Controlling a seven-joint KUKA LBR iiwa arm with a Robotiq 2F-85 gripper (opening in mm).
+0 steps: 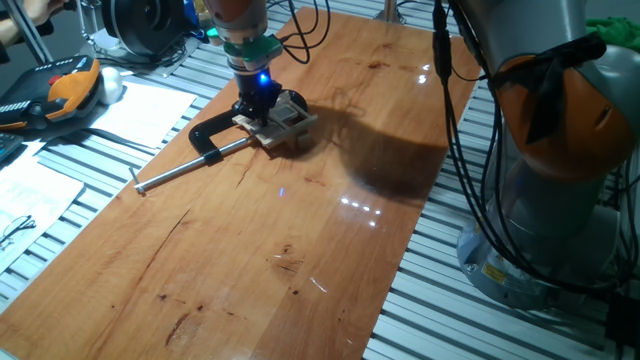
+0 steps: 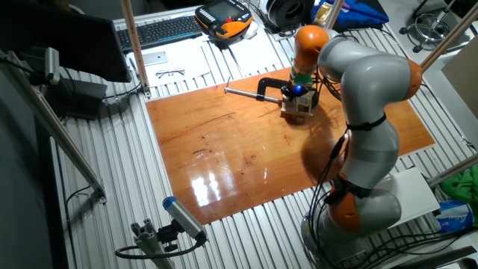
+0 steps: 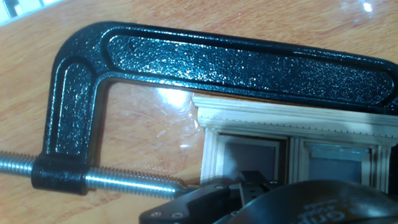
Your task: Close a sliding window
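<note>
The sliding window point(image 1: 287, 122) is a small pale wood frame lying on the wooden table, held inside the black C-clamp point(image 1: 212, 134). My gripper point(image 1: 262, 108) is lowered straight onto the window's near side, its blue light glowing just above. The other fixed view shows the same: gripper point(image 2: 297, 95) down on the window point(image 2: 300, 107) beside the clamp point(image 2: 269, 87). In the hand view the window's moulded top rail and two panes point(image 3: 292, 134) fill the right side. A dark finger tip point(image 3: 255, 182) rests at the left pane's lower edge. The fingers are fully shut.
The clamp's steel screw rod point(image 1: 180, 170) sticks out to the left across the table point(image 1: 300, 250). Papers point(image 1: 145, 110), an orange and black pendant point(image 1: 65, 90) and cables lie beyond the left edge. The arm's grey and orange base point(image 1: 560, 150) stands to the right.
</note>
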